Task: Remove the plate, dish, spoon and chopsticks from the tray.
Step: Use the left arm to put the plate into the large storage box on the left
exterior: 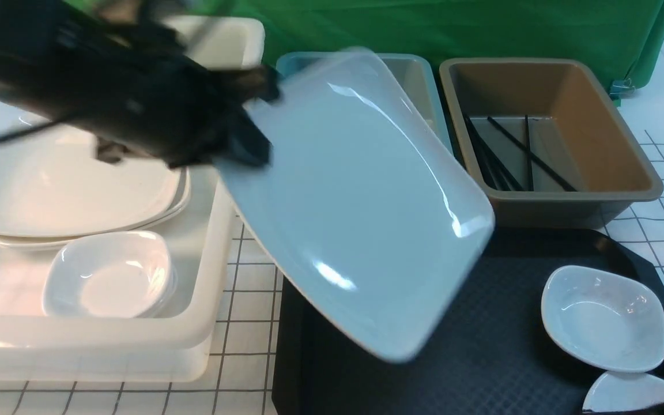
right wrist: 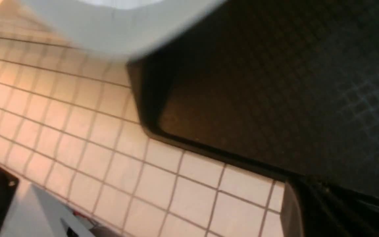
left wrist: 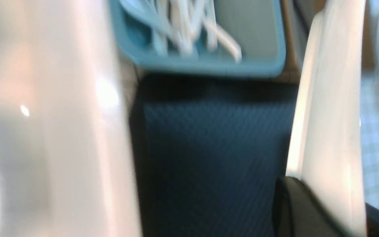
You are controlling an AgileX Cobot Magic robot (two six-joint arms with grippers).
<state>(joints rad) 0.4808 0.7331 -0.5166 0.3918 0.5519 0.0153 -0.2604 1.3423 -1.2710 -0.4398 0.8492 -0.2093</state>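
My left gripper [exterior: 251,129] is shut on one edge of the large white plate [exterior: 361,207]. It holds the plate tilted in the air over the left part of the black tray [exterior: 482,351]. In the left wrist view the plate's rim [left wrist: 327,115] runs between the fingers [left wrist: 304,210]. A small white dish [exterior: 603,317] sits on the tray at the right. In front of it lies another white piece [exterior: 632,395], cut by the frame edge; whether dish or spoon I cannot tell. Black chopsticks [exterior: 510,153] lie in the brown tub [exterior: 643,178]. My right gripper [right wrist: 321,204] is shut and empty beside the tray's corner [right wrist: 150,121].
A white tub [exterior: 205,334] at the left holds stacked plates [exterior: 78,190] and small dishes [exterior: 107,276]. A blue tub [left wrist: 206,65] behind the tray holds white spoons [left wrist: 183,29]. A green cloth [exterior: 482,29] hangs at the back. The table has a checked cover [exterior: 245,323].
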